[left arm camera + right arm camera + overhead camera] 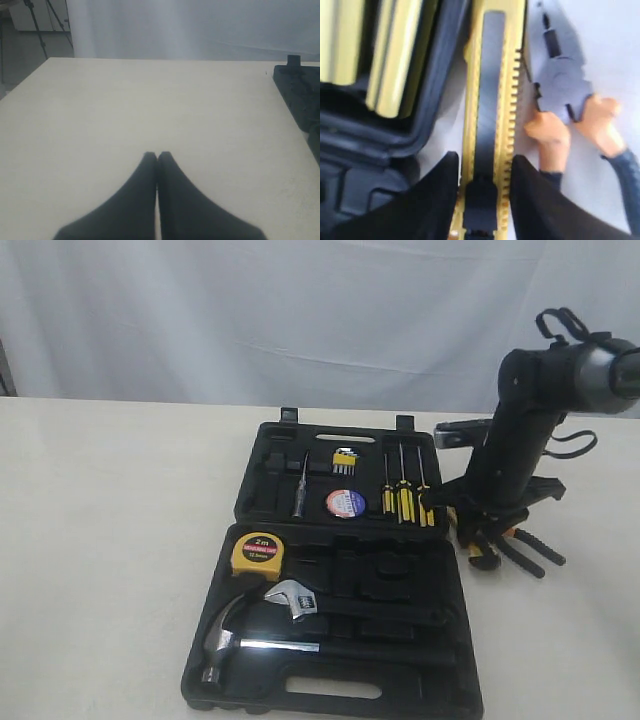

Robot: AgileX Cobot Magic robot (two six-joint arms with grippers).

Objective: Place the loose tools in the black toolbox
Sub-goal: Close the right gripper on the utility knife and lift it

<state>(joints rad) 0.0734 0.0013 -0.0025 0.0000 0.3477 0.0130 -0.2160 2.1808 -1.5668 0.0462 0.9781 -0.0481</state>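
In the right wrist view the yellow-black utility knife (492, 100) lies on the table, and my right gripper (482, 160) has a finger pressed against each of its long edges. Beside it are the pliers (560, 90) with orange-and-black handles. In the exterior view my right gripper (482, 532) is down at the right rim of the black toolbox (400, 680), over the pliers (525, 552). The yellow tape measure (258, 553) and the black tape roll (345, 503) sit in toolbox recesses. My left gripper (157, 155) is shut on nothing over bare table, and the exterior view does not show it.
A steel claw hammer (225, 635) and a wrench (292, 598) lie in the near half of the case. Yellow-black screwdrivers (402, 498) stand in the far half, close to my right arm. The toolbox edge (300, 95) shows in the left wrist view.
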